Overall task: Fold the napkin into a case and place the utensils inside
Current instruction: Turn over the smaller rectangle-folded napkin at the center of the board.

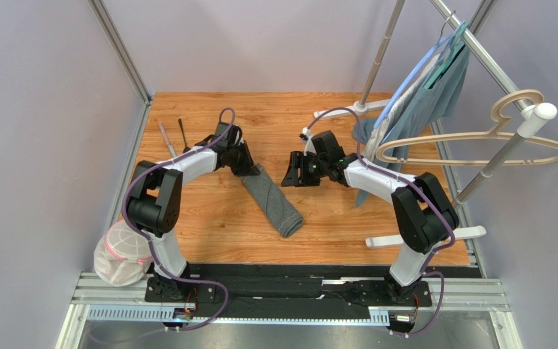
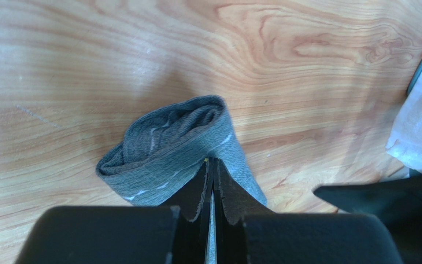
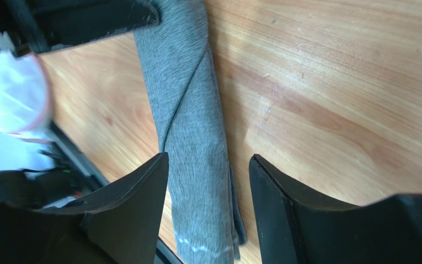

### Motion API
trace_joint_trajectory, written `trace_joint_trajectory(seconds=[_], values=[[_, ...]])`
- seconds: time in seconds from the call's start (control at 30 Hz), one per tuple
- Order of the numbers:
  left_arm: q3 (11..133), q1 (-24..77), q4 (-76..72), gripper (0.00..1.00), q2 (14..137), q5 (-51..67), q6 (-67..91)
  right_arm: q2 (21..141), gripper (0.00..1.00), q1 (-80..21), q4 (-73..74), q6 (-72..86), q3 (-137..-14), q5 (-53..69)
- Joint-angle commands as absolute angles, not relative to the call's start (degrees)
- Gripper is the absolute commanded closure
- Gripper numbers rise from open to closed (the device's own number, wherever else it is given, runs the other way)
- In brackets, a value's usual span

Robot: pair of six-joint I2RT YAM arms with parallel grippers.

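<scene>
The napkin [image 1: 274, 200] is folded into a narrow grey strip, the case, lying slantwise mid-table. My left gripper [image 1: 249, 166] is at its far end, shut on the cloth; in the left wrist view the gripper [image 2: 213, 163] pinches an edge of the napkin [image 2: 163, 142], whose end curls open. My right gripper [image 1: 290, 177] hovers just right of the strip, open and holding nothing; in the right wrist view the gripper [image 3: 207, 165] frames the napkin [image 3: 191, 115] lying below. The utensils, a silver knife [image 1: 165, 138] and a black spoon [image 1: 182, 134], lie at the table's far left.
A clothes rack [image 1: 376, 65] with a teal garment [image 1: 427, 102] and a beige hanger [image 1: 478, 142] stands at the right. A white mesh bag [image 1: 122, 254] sits by the left arm's base. The rack's white feet [image 1: 427, 236] lie beside the right arm.
</scene>
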State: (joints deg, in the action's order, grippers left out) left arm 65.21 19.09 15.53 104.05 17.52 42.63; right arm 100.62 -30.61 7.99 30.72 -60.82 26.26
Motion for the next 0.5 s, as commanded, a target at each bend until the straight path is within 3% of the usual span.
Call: trace_joint_trajectory(seconds=[0.0,0.2,0.27,0.47], values=[[67.94,21.09,18.02,0.94,100.2,14.85,40.08,97.21,0.41,-36.72,26.28,19.15,-65.92,15.73],[69.07,21.53,20.02,0.95,104.49,14.95,40.35,96.34,0.56,-40.86,20.75,25.48,-59.25,19.7],[69.87,21.27,20.39,0.95,108.27,15.38,40.52,95.37,0.69,-40.96,19.78,26.19,-54.87,18.38],[72.51,21.18,23.46,0.95,111.18,11.96,38.59,96.14,0.74,-40.08,20.12,22.16,-51.58,8.0]])
